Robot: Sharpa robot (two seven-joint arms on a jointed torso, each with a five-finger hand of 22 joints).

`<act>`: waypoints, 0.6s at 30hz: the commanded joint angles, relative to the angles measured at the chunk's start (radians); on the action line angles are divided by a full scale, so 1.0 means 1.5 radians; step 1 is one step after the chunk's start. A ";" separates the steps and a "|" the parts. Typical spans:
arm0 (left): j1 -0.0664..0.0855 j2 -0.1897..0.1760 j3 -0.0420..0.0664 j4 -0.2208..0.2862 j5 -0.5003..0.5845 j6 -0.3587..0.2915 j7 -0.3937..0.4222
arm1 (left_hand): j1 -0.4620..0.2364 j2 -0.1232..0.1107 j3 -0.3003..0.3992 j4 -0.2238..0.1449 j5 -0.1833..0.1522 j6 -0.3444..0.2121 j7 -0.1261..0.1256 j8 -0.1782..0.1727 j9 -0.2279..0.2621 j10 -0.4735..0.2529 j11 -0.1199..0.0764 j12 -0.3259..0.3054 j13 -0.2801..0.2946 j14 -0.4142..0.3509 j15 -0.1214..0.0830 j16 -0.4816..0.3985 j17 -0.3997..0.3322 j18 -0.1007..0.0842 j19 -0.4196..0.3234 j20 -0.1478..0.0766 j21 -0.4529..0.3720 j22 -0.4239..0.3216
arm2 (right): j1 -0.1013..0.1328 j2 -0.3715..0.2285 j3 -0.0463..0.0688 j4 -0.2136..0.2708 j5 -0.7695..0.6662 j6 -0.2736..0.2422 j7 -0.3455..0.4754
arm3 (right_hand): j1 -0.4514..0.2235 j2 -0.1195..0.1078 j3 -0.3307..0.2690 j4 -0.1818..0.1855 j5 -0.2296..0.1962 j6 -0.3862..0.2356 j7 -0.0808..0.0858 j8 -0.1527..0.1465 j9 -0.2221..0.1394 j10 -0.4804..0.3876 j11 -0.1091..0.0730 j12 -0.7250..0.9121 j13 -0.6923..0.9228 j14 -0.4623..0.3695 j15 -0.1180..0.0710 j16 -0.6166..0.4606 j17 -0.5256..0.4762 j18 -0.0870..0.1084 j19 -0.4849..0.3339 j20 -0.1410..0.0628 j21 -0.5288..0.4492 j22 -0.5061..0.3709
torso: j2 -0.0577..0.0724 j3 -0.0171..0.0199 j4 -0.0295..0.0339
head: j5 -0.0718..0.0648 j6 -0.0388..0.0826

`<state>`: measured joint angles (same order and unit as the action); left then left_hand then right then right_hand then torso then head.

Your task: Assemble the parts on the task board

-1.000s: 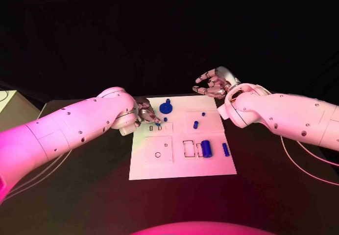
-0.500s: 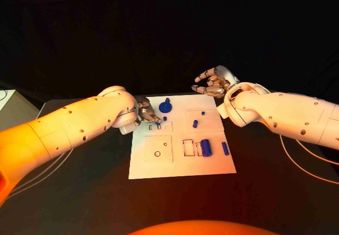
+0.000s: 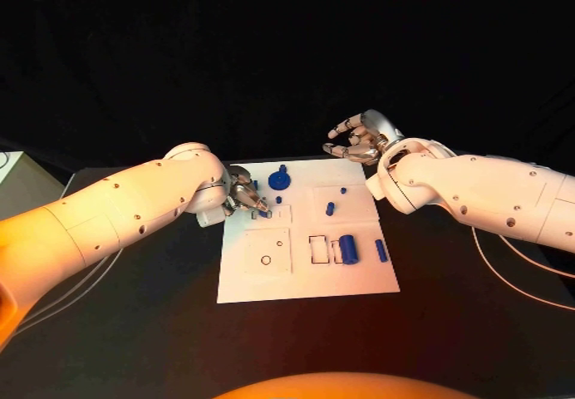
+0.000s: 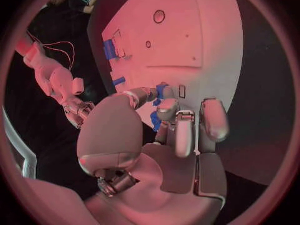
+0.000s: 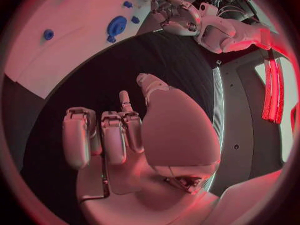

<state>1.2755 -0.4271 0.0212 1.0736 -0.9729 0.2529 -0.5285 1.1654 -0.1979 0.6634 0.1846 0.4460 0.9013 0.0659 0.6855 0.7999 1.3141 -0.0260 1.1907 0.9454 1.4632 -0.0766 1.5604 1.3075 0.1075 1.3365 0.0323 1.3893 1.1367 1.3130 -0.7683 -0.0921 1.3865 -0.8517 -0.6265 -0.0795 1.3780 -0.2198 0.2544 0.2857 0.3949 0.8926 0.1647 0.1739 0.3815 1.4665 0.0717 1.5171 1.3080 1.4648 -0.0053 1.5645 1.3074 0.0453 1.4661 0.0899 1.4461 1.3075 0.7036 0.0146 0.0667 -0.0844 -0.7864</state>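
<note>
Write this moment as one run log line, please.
left hand: fingers on small blue part, task board far-left | right hand: holds nothing, beyond board

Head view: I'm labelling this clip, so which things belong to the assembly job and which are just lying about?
Job:
white rectangular task board
blue round gear-like part
blue cylindrical part
blue bar-shaped part
left hand, holding a small blue part

Lying about:
pale box at table's edge

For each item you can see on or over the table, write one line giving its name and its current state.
task board: flat on the table.
left hand: over the board's left edge, pinching a small blue part.
right hand: raised beyond the board's far edge, fingers curled, holding nothing.
blue cylinder: lying on its side on the board.
</note>
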 commanded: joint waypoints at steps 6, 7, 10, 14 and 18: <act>0.008 0.005 0.002 -0.015 0.016 0.070 -0.001 | 0.005 0.002 0.107 -0.110 0.003 0.012 -0.012 -0.001 0.001 0.000 -0.001 -0.005 -0.001 0.065 -0.004 -0.002 0.155 -0.013 0.004 -0.002 0.002 0.000 | -0.002 0.004 0.000 -0.002 -0.002 0.007 0.002 | -0.005 -0.004 0.004 0.000 0.004 -0.006 0.000 0.000 0.000 0.031 0.005 -0.002 0.143 0.071 0.005 0.004 0.176 -0.007 0.037 0.006 -0.003 0.092 | 0.005 0.0013 0.0000 | -0.002 0.001; 0.009 0.006 0.002 -0.016 0.016 0.073 -0.001 | 0.005 0.002 0.107 -0.111 0.003 0.012 -0.012 -0.002 0.001 -0.001 -0.001 -0.005 -0.001 0.065 -0.004 -0.002 0.155 -0.013 0.004 -0.002 0.002 0.000 | -0.002 0.004 0.000 -0.002 -0.002 0.007 0.002 | -0.005 -0.004 0.004 0.000 0.004 -0.006 0.000 0.000 0.000 0.031 0.005 -0.002 0.143 0.071 0.005 0.004 0.176 -0.007 0.037 0.006 -0.003 0.092 | 0.005 0.0012 -0.0004 | -0.002 0.001; 0.010 0.008 0.002 -0.020 0.016 0.078 -0.002 | 0.005 0.002 0.107 -0.111 0.003 0.012 -0.012 -0.002 0.001 -0.001 -0.001 -0.006 -0.001 0.065 -0.004 -0.002 0.155 -0.013 0.004 -0.002 0.002 0.000 | -0.002 0.004 0.000 -0.002 -0.002 0.007 0.002 | -0.005 -0.004 0.004 0.000 0.004 -0.006 0.000 0.000 0.000 0.031 0.005 -0.002 0.143 0.071 0.005 0.004 0.176 -0.007 0.037 0.006 -0.003 0.092 | 0.007 0.0014 -0.0006 | -0.002 0.001; 0.012 0.011 0.003 -0.024 0.014 0.076 -0.002 | 0.005 0.002 0.107 -0.111 0.003 0.012 -0.012 -0.002 0.001 -0.001 -0.001 -0.006 -0.001 0.065 -0.004 -0.002 0.155 -0.013 0.004 -0.002 0.002 0.000 | -0.002 0.005 0.000 -0.002 -0.002 0.007 0.002 | -0.005 -0.004 0.004 0.000 0.004 -0.006 0.000 0.000 0.000 0.031 0.005 -0.002 0.143 0.071 0.005 0.004 0.176 -0.007 0.037 0.006 -0.003 0.092 | 0.008 0.0022 -0.0014 | -0.003 0.002; 0.013 0.015 0.004 -0.026 0.010 0.069 0.000 | 0.005 0.002 0.107 -0.111 0.003 0.012 -0.012 -0.002 0.001 -0.001 -0.001 -0.006 -0.001 0.065 -0.004 -0.002 0.155 -0.013 0.004 -0.002 0.002 0.000 | -0.002 0.005 0.000 -0.002 -0.002 0.007 0.002 | -0.005 -0.004 0.004 0.000 0.004 -0.006 0.000 0.000 0.000 0.031 0.005 -0.002 0.143 0.071 0.005 0.004 0.176 -0.007 0.037 0.006 -0.003 0.092 | 0.009 0.0026 -0.0019 | -0.004 0.002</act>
<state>1.2932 -0.4079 0.0265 1.0346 -0.9581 0.3376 -0.5309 1.1655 -0.1978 0.6634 0.1845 0.4449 0.9018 0.0659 0.6851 0.8005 1.3140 -0.0258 1.1849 0.9441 1.4632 -0.0765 1.5604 1.3075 0.1075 1.3365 0.0323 1.3893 1.1365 1.3101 -0.7616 -0.0922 1.3832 -0.8518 -0.6251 -0.0796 1.3779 -0.2199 0.2544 0.2857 0.3949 0.8926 0.1647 0.1739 0.3815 1.4664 0.0717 1.5171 1.3078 1.4648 -0.0053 1.5645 1.3074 0.0453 1.4661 0.0899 1.4461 1.3073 0.7153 0.0176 0.0650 -0.0886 -0.7832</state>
